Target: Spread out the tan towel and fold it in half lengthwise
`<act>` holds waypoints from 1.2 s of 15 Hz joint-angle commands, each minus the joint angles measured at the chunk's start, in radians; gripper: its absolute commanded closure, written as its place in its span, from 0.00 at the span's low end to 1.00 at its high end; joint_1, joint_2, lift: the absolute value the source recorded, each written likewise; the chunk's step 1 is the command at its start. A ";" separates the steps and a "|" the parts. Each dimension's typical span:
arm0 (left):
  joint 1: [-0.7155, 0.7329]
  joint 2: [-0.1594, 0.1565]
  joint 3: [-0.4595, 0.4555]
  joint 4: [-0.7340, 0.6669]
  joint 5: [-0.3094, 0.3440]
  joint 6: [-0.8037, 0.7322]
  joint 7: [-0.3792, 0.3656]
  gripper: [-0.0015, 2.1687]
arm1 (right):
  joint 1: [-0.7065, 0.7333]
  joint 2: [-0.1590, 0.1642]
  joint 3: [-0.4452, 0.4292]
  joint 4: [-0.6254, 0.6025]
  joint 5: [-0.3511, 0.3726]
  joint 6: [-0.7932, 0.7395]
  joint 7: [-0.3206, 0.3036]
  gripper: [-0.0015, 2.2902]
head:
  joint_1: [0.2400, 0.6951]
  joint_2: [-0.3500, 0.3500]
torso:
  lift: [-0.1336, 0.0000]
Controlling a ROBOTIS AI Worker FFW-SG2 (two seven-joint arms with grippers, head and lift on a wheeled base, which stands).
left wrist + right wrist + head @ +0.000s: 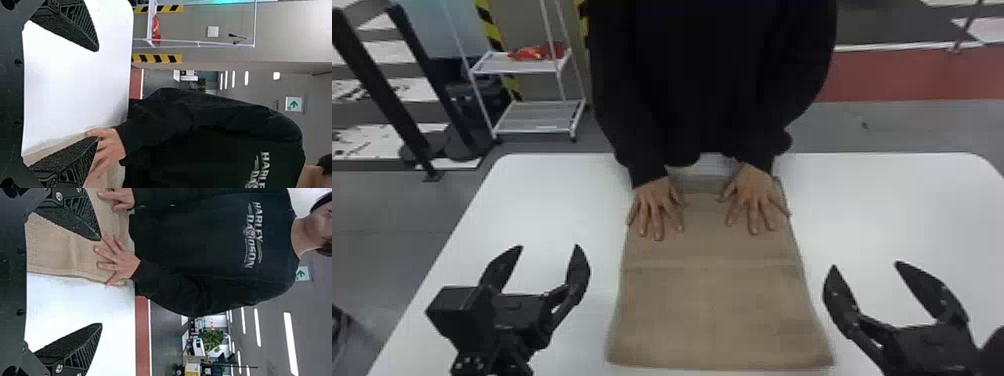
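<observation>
Fingers of the left gripper (549, 245) and right gripper (865, 264) stand wide apart, holding nothing, on either side of the tan towel (714, 305), which lies flat on the white table (897, 210), long axis running near to far, far end under a person's hands (656, 206).

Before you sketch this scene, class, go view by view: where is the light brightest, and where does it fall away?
Head view: white table bright, only soft shade along the tan towel, black top nearly featureless; left wrist view: soft grey shadow on the table beside the black sleeve; right wrist view: ceiling lights glare white.
</observation>
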 commanded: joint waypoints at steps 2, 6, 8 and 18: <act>0.000 -0.001 0.000 0.001 0.000 0.000 0.000 0.04 | 0.000 0.002 0.000 0.000 0.000 0.000 0.000 0.05 | 1.00 0.64 | 0.11; 0.002 -0.001 0.000 0.001 0.000 0.000 0.000 0.04 | 0.000 0.002 0.000 0.000 0.000 0.000 0.000 0.05 | 1.00 0.64 | 0.11; 0.002 -0.001 0.000 0.001 0.000 0.000 0.000 0.04 | 0.000 0.002 0.000 0.000 0.000 0.000 0.000 0.05 | 1.00 0.64 | 0.11; 0.002 -0.001 0.000 0.007 0.000 -0.006 -0.002 0.04 | 0.000 0.002 -0.002 0.003 0.002 0.000 0.000 0.05 | 1.00 0.63 | 0.11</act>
